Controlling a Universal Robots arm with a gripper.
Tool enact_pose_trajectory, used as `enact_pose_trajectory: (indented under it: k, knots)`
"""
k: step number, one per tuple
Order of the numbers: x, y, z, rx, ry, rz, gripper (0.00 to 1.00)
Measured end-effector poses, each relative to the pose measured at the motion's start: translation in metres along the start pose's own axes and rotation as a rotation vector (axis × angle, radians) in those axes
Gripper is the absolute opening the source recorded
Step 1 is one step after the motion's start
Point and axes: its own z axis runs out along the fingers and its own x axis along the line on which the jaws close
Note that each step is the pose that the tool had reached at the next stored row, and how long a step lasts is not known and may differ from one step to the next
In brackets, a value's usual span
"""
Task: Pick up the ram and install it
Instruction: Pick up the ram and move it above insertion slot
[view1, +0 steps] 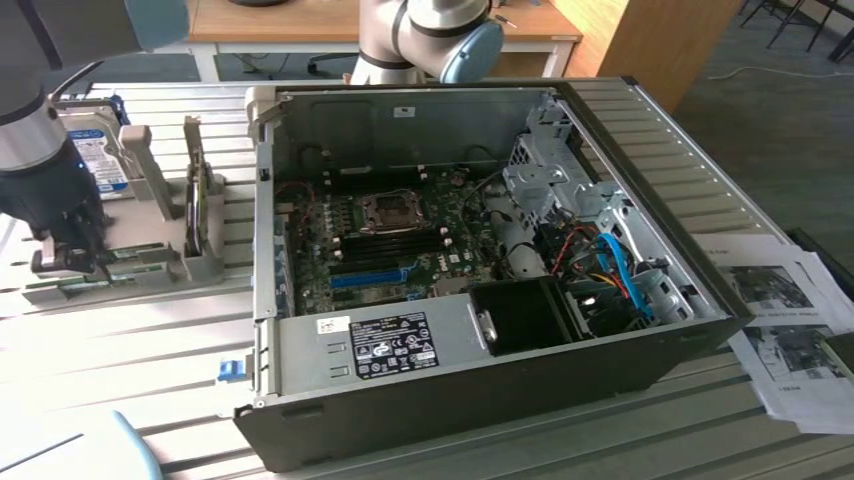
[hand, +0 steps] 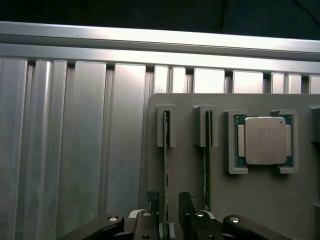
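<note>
Gripper (hand: 168, 200) slightly open, fingers (hand: 186, 205) straddling the ram (hand: 166, 160). It stands edge-on in a slot of the grey holder (hand: 250, 210); contact apparently none. Holder lies on the exterior view's left of the open computer case (view1: 534, 340).

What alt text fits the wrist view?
The open claw straddles the ram, which stands on edge in a grey holder. A second stick stands in the next slot, with a square silver processor chip beside it, on a ribbed metal table.

The arm (view1: 30, 140) hangs vertically, wrist down; its gripper (hand: 169, 207) has its 2 fingers (hand: 186, 202) parted.
</note>
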Motion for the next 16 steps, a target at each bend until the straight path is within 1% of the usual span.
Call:
enact_pose_trajectory:
  k: [4, 8, 16]
  knots:
    - [0.0002, -0.0053, -0.0002, -0.0001, 0.0, 0.0, 0.29]
    - [0.0002, -0.0086, -0.0001, 0.0, -0.0001, 0.0, 0.29]
    - [0.0002, -0.0096, 0.0012, 0.0, -0.0001, 0.0, 0.29]
